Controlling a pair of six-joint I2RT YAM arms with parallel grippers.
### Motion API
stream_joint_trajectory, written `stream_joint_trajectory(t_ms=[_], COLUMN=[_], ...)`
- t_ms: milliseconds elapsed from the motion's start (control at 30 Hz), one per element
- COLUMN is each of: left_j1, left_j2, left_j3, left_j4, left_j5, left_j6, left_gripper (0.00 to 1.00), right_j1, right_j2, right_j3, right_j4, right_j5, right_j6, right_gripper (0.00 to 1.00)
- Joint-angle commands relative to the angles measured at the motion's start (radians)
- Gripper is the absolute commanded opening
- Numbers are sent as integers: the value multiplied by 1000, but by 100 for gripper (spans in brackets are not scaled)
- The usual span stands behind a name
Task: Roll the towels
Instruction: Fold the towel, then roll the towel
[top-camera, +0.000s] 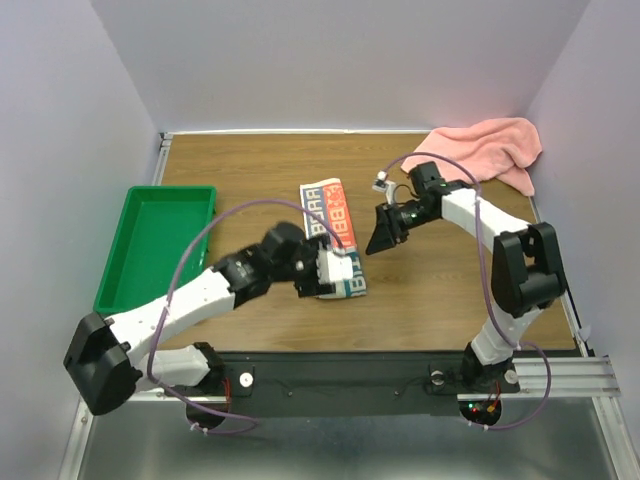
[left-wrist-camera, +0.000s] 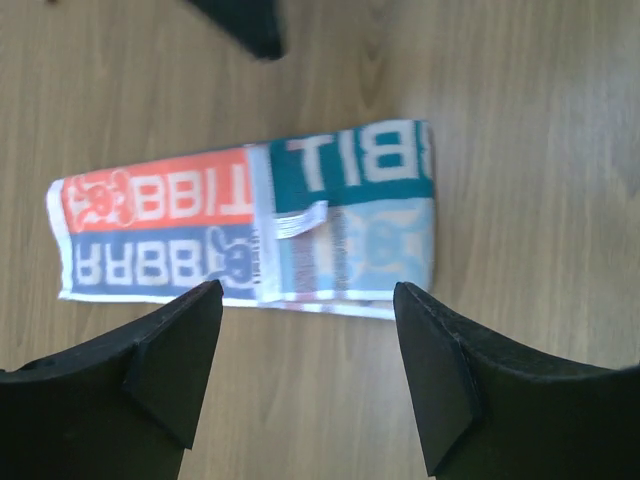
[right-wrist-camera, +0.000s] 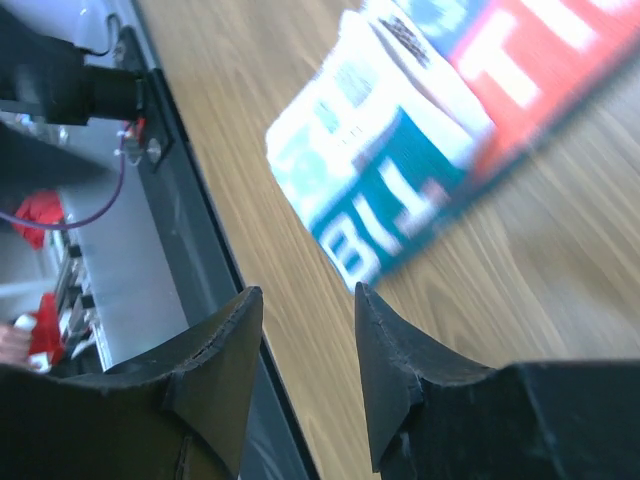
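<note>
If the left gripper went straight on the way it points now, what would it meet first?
Probably the printed towel, at its near long edge: the left gripper, open and empty, frames it in the wrist view. Depth is unclear, so it might touch the table just short of the cloth.

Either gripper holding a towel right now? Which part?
Nothing held. Left gripper and right gripper are both open near the printed towel; no cloth between their fingers.

Lab booth: white walls (top-camera: 350, 60), wooden tabletop (top-camera: 250, 170)
</note>
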Motion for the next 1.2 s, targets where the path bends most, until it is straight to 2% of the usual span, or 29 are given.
stream_joint_trajectory(t_ms=[0, 67, 133, 433, 567, 667, 700, 767, 1033, 1067, 1167], left_j1=[-232, -302, -362, -448, -449, -449, -449, -449, -449, -449, -449], left_j2=[-36, -27, 16, 195, 246, 261, 271, 275, 203, 199, 185], left_j3=[-197, -266, -288, -303, -313, -317, -319, -317, -265, -261, -257], left_j4=[163, 246, 306, 476, 512, 513, 512, 500, 349, 337, 334], left_j5=[-277, -413, -491, -598, -599, -585, -583, -583, -447, -442, -447], left_j6=[7, 1, 0, 41, 55, 53, 47, 41, -45, -56, -73], left_gripper=[80, 80, 80, 80, 73, 58, 48, 35, 5, 4, 25], right_j1=[107, 139, 158, 187, 188, 188, 188, 188, 188, 188, 188], right_j2=[94, 125, 164, 296, 310, 316, 316, 299, 202, 181, 173], right_j3=[66, 78, 75, -1, -15, -17, -23, -40, -101, -103, -109], right_j4=[95, 114, 171, 307, 315, 318, 316, 316, 309, 307, 306], right_j5=[-72, -81, -69, 24, 31, 31, 26, 18, 14, 14, 18], right_j6=[70, 99, 128, 207, 214, 224, 227, 230, 224, 225, 227], right_gripper=[47, 47, 47, 47, 46, 46, 46, 46, 46, 46, 46])
